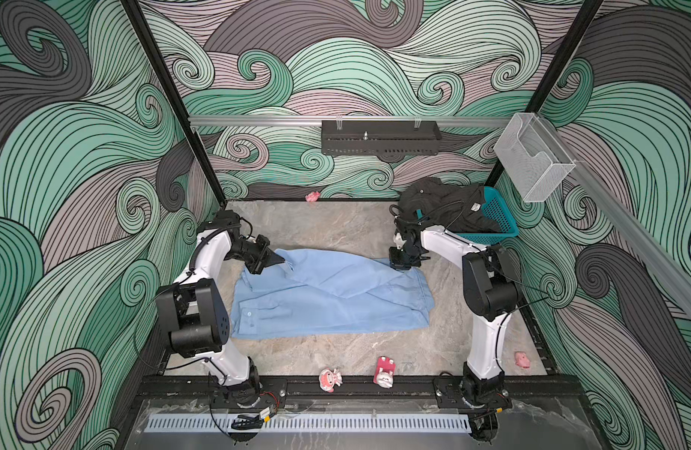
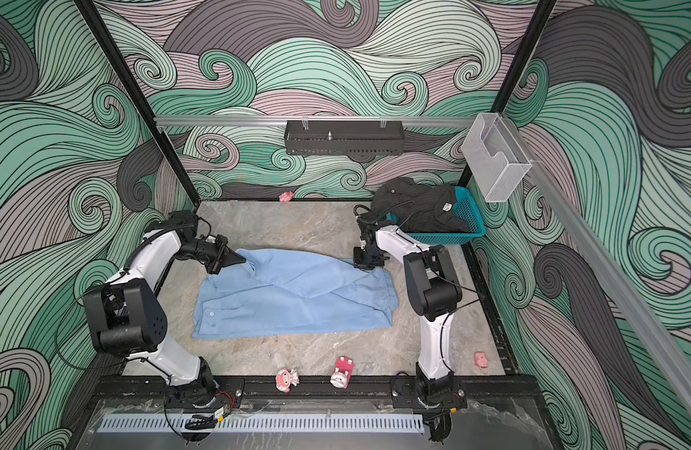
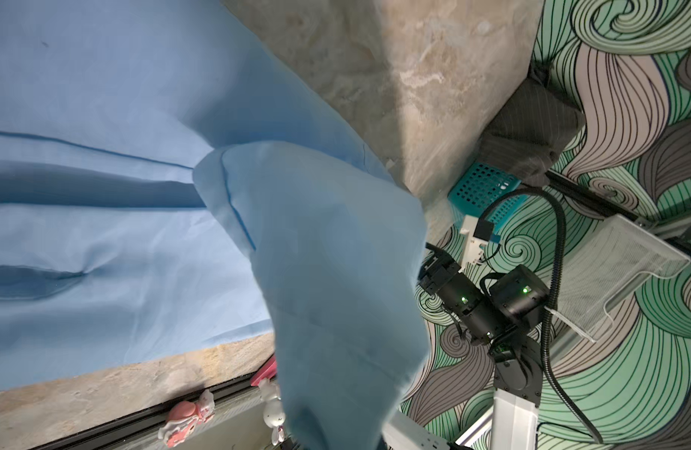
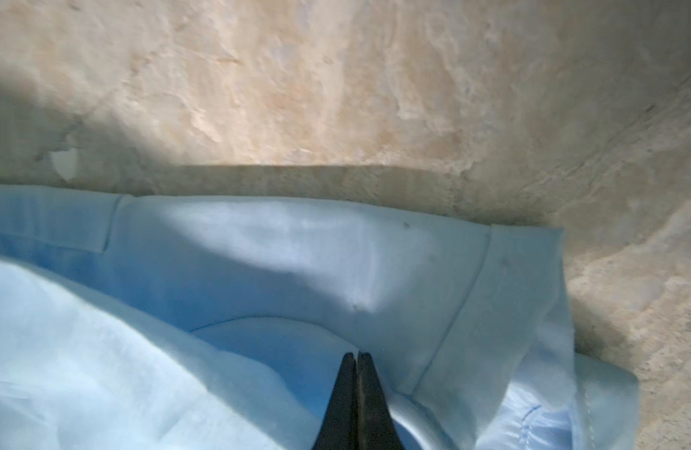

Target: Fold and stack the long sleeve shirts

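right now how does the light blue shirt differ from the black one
The light blue shirt is pale; the black shirt is dark charcoal. The light blue shirt lies spread, partly folded, on the table; the black shirt sits bunched in the teal basket. The left gripper holds the light blue shirt's corner and the right gripper is shut at its edge; no gripper is at the black shirt. Both are button-up cloth shirts.
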{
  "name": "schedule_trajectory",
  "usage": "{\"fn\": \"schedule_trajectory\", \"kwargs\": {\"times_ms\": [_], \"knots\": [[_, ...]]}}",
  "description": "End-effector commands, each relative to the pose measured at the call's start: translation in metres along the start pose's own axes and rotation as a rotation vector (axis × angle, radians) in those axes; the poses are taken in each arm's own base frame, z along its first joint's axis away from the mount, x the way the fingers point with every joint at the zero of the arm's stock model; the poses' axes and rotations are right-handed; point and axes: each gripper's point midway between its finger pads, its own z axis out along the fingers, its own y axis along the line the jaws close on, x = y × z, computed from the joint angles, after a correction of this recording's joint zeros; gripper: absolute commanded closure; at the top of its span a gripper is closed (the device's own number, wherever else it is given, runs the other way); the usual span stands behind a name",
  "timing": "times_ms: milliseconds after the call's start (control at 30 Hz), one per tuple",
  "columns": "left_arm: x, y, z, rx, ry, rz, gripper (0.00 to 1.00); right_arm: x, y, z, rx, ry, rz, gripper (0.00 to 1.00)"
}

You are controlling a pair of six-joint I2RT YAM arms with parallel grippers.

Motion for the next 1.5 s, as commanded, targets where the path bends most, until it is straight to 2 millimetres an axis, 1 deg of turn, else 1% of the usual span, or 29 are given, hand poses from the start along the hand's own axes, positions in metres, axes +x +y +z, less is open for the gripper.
{"fn": "schedule_trajectory", "kwargs": {"times_ms": [0,100,267,333,400,500,533,633,700,767,833,900,933,1000,1067,1133,1233,1367,1467], "knots": [[-0.013,0.016,-0.007,-0.07,-0.04,-0.017,1.0,0.007,-0.02,0.0,0.078,0.023,0.013,0.98],[-0.02,0.025,-0.007,-0.097,-0.043,-0.04,1.0,0.007,-0.023,0.001,0.089,0.028,0.019,0.99],[-0.025,0.045,-0.008,-0.144,-0.036,-0.081,1.0,0.006,-0.024,0.001,0.096,0.03,0.012,0.99],[-0.028,0.046,-0.01,-0.139,-0.045,-0.081,1.0,0.005,-0.024,-0.001,0.096,0.032,0.01,0.98],[-0.031,0.043,-0.01,-0.131,-0.051,-0.079,1.0,0.003,-0.023,-0.005,0.093,0.021,0.008,0.95],[-0.046,0.034,-0.005,-0.105,-0.06,-0.072,1.0,-0.002,-0.016,-0.019,0.081,-0.019,0.0,0.9],[-0.052,0.031,-0.004,-0.104,-0.064,-0.063,0.96,-0.004,-0.012,-0.025,0.074,-0.034,-0.006,0.89],[-0.075,0.023,0.002,-0.122,-0.074,-0.042,0.92,-0.004,-0.003,-0.039,0.052,-0.062,-0.015,0.89],[-0.088,0.016,0.007,-0.124,-0.07,-0.028,0.9,-0.003,0.003,-0.044,0.044,-0.072,-0.025,0.88],[-0.101,0.013,0.015,-0.152,-0.072,-0.012,0.85,-0.001,0.007,-0.048,0.037,-0.079,-0.03,0.88],[-0.109,0.013,0.022,-0.175,-0.046,-0.017,0.8,0.001,0.01,-0.052,0.029,-0.082,-0.035,0.87],[-0.115,0.015,0.024,-0.212,-0.048,-0.009,0.72,0.002,0.011,-0.056,0.025,-0.088,-0.04,0.86],[-0.117,0.015,0.024,-0.22,-0.052,-0.001,0.69,0.002,0.012,-0.058,0.023,-0.094,-0.042,0.85],[-0.12,0.017,0.017,-0.252,-0.078,0.031,0.62,0.003,0.013,-0.063,0.02,-0.099,-0.048,0.85],[-0.12,0.019,0.013,-0.271,-0.09,0.061,0.57,0.004,0.014,-0.067,0.016,-0.109,-0.053,0.85],[-0.122,0.023,0.015,-0.279,-0.087,0.07,0.56,0.006,0.016,-0.07,0.011,-0.114,-0.057,0.85],[-0.131,0.032,0.021,-0.314,-0.081,0.069,0.56,0.01,0.018,-0.074,0.004,-0.117,-0.062,0.85],[-0.146,0.048,0.023,-0.403,-0.089,0.051,0.56,0.018,0.022,-0.076,0.0,-0.116,-0.078,0.85],[-0.159,0.057,0.023,-0.424,-0.114,0.024,0.56,0.023,0.026,-0.077,0.0,-0.114,-0.09,0.85]]}}
